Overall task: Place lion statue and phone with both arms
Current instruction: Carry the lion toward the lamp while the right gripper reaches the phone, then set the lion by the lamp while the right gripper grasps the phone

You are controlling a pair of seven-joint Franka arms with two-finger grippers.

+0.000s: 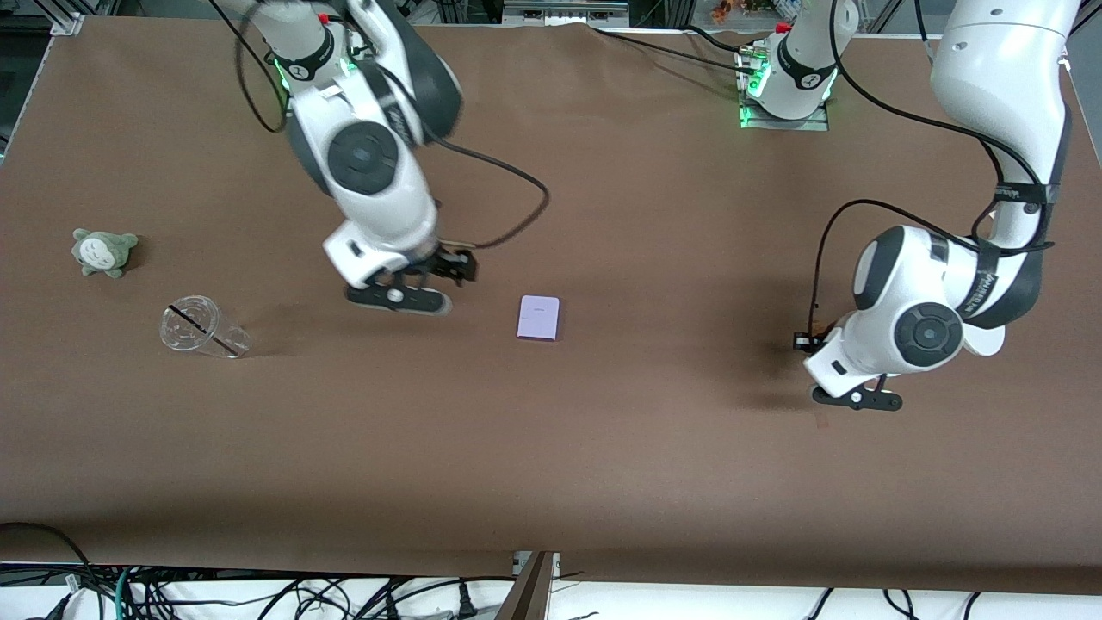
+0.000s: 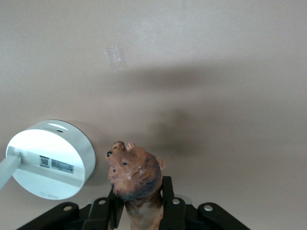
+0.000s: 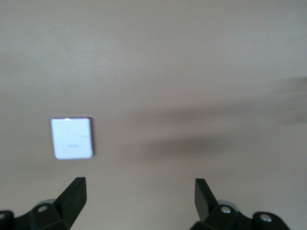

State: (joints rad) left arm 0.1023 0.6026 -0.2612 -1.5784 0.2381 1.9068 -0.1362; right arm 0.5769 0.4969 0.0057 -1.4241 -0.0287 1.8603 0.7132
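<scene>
Gripping the lion statue [image 2: 135,179] between clenched fingers, the left gripper [image 2: 139,211] hangs low over the brown table [image 1: 654,448] toward the left arm's end, well apart from the phone [image 1: 539,318]. A white round-based stand [image 2: 48,160] sits on the cloth just beside the lion's head, though the front view hardly shows it. The right gripper [image 3: 140,191], jaws spread wide and empty, hovers high above the table, still short of the phone, which lies flat. A clear plastic cup [image 1: 200,327] and a grey-green plush toy [image 1: 103,251] lie toward the right arm's end, away from the phone.
</scene>
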